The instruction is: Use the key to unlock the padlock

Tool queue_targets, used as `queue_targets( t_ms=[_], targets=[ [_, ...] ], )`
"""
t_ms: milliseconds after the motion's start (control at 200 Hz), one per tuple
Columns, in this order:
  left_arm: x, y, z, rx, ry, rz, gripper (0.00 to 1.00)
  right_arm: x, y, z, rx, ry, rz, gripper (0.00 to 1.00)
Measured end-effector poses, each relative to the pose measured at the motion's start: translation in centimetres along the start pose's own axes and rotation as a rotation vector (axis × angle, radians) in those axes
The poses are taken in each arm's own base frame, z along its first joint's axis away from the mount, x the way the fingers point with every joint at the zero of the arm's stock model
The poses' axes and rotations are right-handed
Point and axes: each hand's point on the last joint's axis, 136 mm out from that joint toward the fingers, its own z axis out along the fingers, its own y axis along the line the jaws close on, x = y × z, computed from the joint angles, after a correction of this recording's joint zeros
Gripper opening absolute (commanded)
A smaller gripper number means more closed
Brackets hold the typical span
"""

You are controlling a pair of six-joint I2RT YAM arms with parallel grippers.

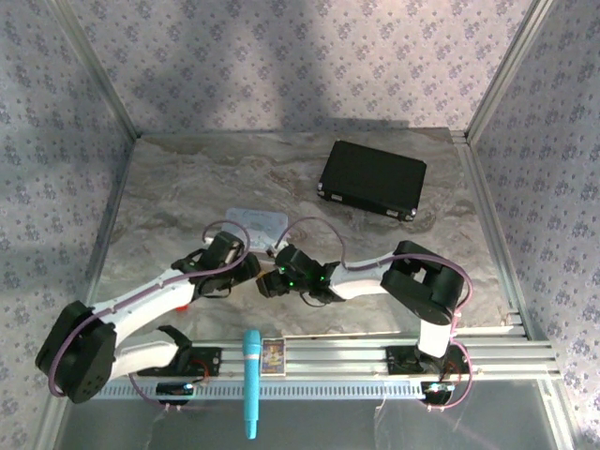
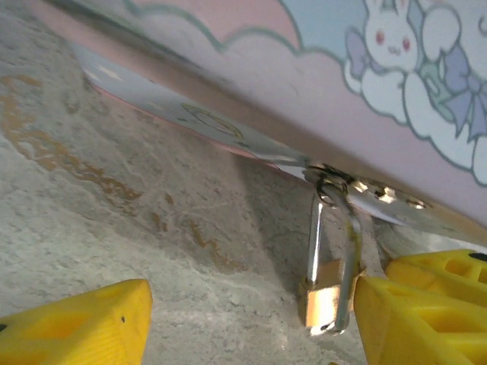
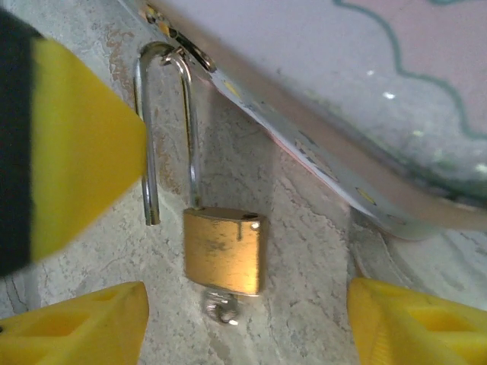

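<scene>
The brass padlock (image 3: pixel 224 251) hangs by its silver shackle (image 3: pixel 163 61) from the hasp of the pale tin (image 3: pixel 342 91). The shackle stands open, one leg free of the body. A small silver key (image 3: pixel 221 308) sticks out of the padlock's underside. My right gripper (image 3: pixel 247 315) is open, with its yellow fingers (image 3: pixel 415 323) on either side of the padlock and apart from it. My left gripper (image 2: pixel 253 308) is also open. In that view the padlock (image 2: pixel 327 300) stands right against its right-hand finger (image 2: pixel 426 319). From above, both grippers (image 1: pixel 267 277) meet just in front of the tin (image 1: pixel 255 222).
A black case (image 1: pixel 372 178) lies at the back right of the marbled table (image 1: pixel 187 187). A teal handle-like tool (image 1: pixel 252 380) rests across the rail at the near edge. Patterned walls close in the table on three sides.
</scene>
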Motion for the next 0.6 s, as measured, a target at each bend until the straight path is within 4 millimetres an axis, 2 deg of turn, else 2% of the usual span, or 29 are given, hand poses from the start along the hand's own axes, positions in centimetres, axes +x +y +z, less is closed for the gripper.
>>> queue_targets(
  t_ms=[90,145,350,600],
  targets=[
    [0.39,-0.38,0.31,-0.007,0.008,0.017,0.61,0.04,-0.04,0.13,0.005,-0.004,-0.004,0.71],
    [0.25,-0.56,0.38,-0.014,0.002,0.019,0.54,0.00,-0.06,0.19,0.012,-0.007,-0.006,0.70],
    [-0.28,-0.56,0.21,-0.032,-0.023,0.007,0.38,-0.14,-0.29,0.44,0.029,-0.014,-0.007,0.66],
    [-0.52,-0.20,0.12,-0.050,-0.039,-0.006,0.30,-0.19,-0.61,0.63,0.046,-0.022,-0.007,0.62]
  ],
)
